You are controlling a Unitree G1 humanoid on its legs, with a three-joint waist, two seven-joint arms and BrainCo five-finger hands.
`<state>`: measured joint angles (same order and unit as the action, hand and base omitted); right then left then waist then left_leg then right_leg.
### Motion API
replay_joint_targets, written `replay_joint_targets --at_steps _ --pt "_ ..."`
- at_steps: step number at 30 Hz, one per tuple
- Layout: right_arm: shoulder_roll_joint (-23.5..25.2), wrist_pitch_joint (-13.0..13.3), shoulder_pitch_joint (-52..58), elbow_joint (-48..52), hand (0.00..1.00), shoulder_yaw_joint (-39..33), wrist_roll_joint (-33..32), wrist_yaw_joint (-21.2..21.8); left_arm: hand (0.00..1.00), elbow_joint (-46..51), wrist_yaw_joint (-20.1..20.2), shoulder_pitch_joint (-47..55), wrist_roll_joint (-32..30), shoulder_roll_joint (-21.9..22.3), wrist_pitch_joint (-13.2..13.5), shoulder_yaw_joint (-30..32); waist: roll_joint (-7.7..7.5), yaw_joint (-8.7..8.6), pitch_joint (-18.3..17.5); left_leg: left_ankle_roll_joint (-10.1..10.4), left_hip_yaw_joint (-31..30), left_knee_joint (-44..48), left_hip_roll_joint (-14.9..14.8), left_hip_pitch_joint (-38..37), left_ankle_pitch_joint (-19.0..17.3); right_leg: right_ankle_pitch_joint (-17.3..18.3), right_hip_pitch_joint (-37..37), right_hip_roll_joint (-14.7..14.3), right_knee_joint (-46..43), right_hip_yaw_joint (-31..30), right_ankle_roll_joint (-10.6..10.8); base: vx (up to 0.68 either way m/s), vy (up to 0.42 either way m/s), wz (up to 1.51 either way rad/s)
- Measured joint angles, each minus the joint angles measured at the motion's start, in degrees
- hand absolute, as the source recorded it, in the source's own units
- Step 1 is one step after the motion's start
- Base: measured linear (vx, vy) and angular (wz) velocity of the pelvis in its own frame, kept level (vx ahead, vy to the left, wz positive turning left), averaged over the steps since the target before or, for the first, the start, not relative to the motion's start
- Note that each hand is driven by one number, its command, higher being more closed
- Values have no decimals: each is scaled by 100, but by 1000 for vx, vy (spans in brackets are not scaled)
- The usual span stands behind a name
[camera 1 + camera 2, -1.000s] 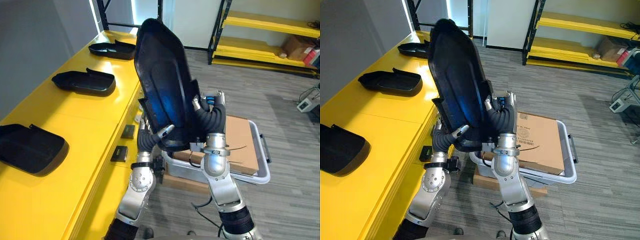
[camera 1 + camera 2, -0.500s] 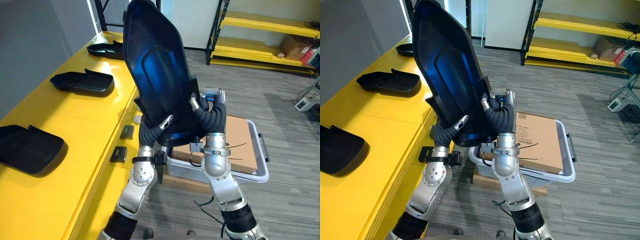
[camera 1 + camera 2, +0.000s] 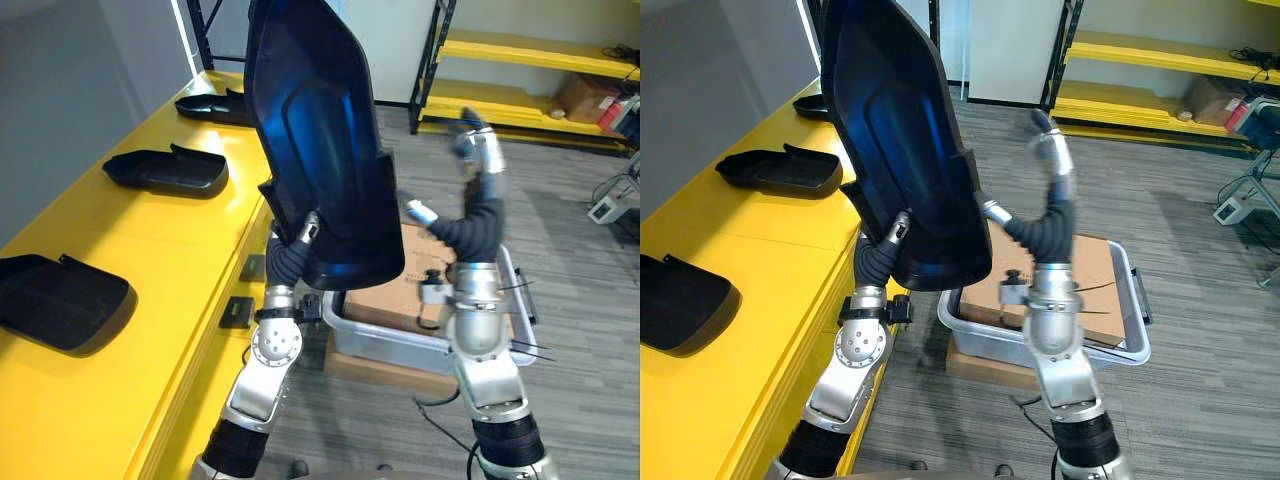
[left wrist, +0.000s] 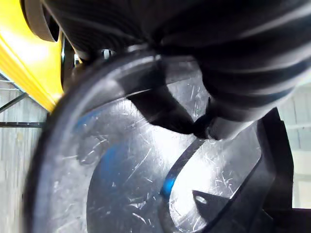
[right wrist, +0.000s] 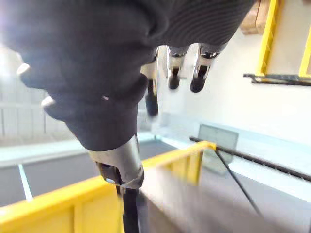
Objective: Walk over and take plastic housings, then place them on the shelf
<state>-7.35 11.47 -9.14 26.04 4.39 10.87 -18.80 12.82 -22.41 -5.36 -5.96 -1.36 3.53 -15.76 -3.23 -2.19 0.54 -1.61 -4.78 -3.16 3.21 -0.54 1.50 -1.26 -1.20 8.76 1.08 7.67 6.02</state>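
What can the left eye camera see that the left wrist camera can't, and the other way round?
The left eye view adds the surroundings: three more housings lying on the yellow shelf, a grey bin on the floor, and the right hand raised, open and empty. The left wrist view adds close detail of the held housing: fine scratches across its inner face. Both show that housing and the left hand gripping its lower edge.

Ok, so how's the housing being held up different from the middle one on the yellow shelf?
The held housing stands on end, hollow side toward the camera; the middle housing lies flat on the yellow shelf. The left hand grips the held housing's lower edge; nothing touches the middle housing. Both are black, with a notched edge.
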Motion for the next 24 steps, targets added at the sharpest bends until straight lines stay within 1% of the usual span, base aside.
replay_joint_targets --at_steps 2,4,7,8,9,10,12,13,14,15,17,18,20,22,24 --pt "-15 128 75 28 0 -512 -194 -1 100 126 -10 98 -55 3 16 245 2 -21 -1 2 17 -7 -8 -16 -3 0 -1 -6 -4 -13 0 -35 -19 -7" --pt "-56 194 284 27 0 -1325 -603 -12 100 291 -24 270 -145 3 37 556 19 -21 -6 2 20 -15 -15 -19 -4 3 1 -14 -4 -16 -3 -18 -11 -1" --pt "-51 248 518 9 0 -1968 -931 -86 100 363 -54 504 -150 8 79 838 69 -22 -36 2 19 -25 -19 -19 -4 3 7 -17 -2 -13 -4 0 0 0" --pt "-39 317 652 -56 0 -2241 -1071 -128 100 369 -63 602 -152 20 79 967 95 -22 -48 2 19 -29 -19 -19 -4 3 7 -16 3 -12 -3 0 0 0" --pt "-29 383 787 -241 0 -2450 -1175 -146 100 454 -84 749 -156 16 79 1093 106 -24 -53 2 18 -30 -19 -19 -4 3 8 -17 6 -11 -3 0 0 0" --pt "-29 387 865 -385 0 -2540 -1240 -152 100 527 -96 833 -161 15 79 1161 106 -29 -53 2 18 -30 -21 -19 -4 3 9 -18 8 -10 -3 0 0 0" --pt "-23 354 1262 -1187 0 -2830 -1377 -139 100 827 -143 1063 -162 15 88 1288 107 -38 -53 3 15 -38 -20 -17 -5 4 38 -17 13 -7 -3 -33 -15 1" --pt "-2 317 1402 -1567 0 -2899 -1411 -114 100 972 -148 1151 -162 21 96 1335 108 -38 -52 3 12 -43 -20 -16 -5 5 39 -17 16 -5 -4 0 0 0" --pt "24 280 1552 -1989 0 -2938 -1538 -93 100 1094 -146 1232 -162 16 149 1377 113 -38 -51 5 2 -47 -20 -8 -7 11 38 -17 16 3 -9 -13 -11 4" --pt "46 189 1734 -2548 0 -2943 -1681 -73 100 1261 -145 1359 -162 12 229 1411 127 -34 -52 25 -19 -49 -18 14 -20 18 36 -15 16 19 -16 -6 -6 8" --pt "176 63 1931 -3133 0 -3048 -1877 62 100 1394 -140 1470 -162 12 339 1420 165 -34 -55 20 -109 -47 -11 66 -16 20 45 -13 17 76 -13 -2 -8 20" --pt "379 28 2128 -3710 0 -3158 -2059 190 100 1491 -123 1583 -162 15 427 1417 200 -38 -56 1 -211 -47 -4 93 -3 41 28 -6 11 187 -11 5 -22 28" --pt "545 -59 2317 -4232 0 -3142 -2224 334 100 1572 -95 1719 -160 21 462 1415 215 -25 -53 2 -284 -30 -4 92 -2 72 -16 -6 -1 274 -16 13 -29 29" --pt "855 -161 2601 -4929 0 -3009 -2351 601 100 1723 33 2018 -154 86 514 1405 224 -16 -48 15 -362 18 -8 68 -11 205 -61 11 -152 362 -13 17 -32 29" --pt "967 -214 2692 -5111 0 -2878 -2387 729 100 1773 100 2129 -146 136 536 1405 226 -13 -46 26 -412 44 -7 67 -18 261 -64 23 -235 421 -26 -3 -21 20"
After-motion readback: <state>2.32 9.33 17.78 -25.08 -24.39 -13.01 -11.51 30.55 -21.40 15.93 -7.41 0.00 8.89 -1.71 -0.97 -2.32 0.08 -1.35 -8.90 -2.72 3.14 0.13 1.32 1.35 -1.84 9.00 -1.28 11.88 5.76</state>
